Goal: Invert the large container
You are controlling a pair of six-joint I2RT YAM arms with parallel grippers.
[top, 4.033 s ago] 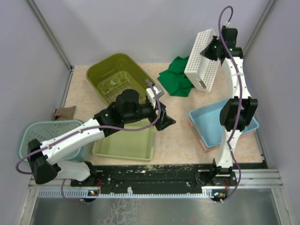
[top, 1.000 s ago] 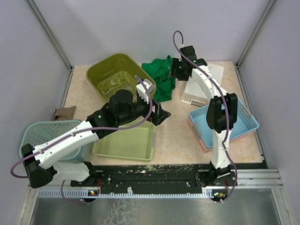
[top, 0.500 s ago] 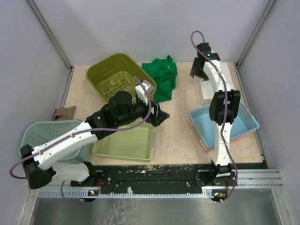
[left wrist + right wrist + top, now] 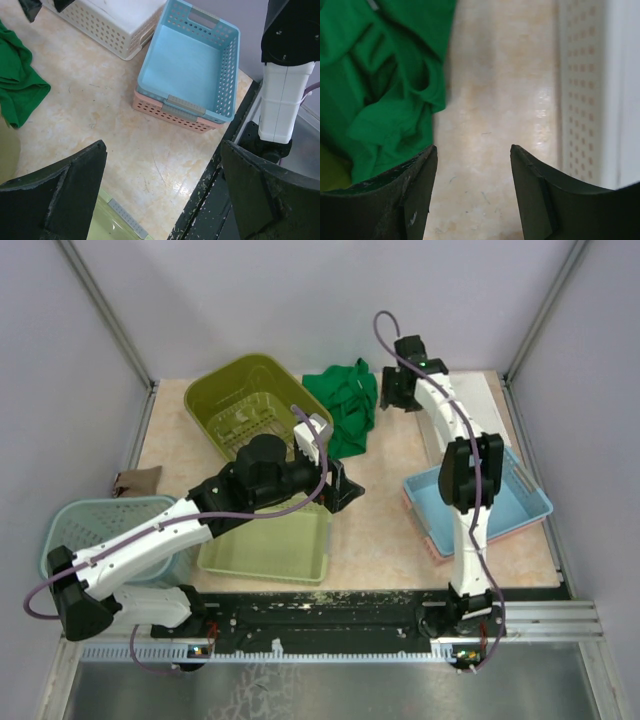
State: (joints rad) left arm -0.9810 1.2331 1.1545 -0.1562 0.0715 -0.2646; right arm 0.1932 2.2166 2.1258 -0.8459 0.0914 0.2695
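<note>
The large container [image 4: 482, 408] is a white perforated basket lying bottom up on the table at the back right, partly hidden by my right arm. The left wrist view shows it as the white basket [image 4: 115, 20], and its holed wall [image 4: 580, 90] runs along the right of the right wrist view. My right gripper [image 4: 396, 390] [image 4: 473, 147] hangs open over bare table between the container and a green cloth [image 4: 345, 405], holding nothing. Near the table's middle, my left gripper [image 4: 335, 485] [image 4: 162, 147] stands wide open and empty.
An olive basket [image 4: 245, 405] stands at the back left and a light green tray [image 4: 270, 540] lies under my left arm. A blue basket [image 4: 500, 500] sits nested in a pink one at the right. A teal basket [image 4: 90, 530] is at the front left.
My right gripper swung right over the white container and back left to beside the cloth. The container slid toward the right wall. The left arm barely moved.
</note>
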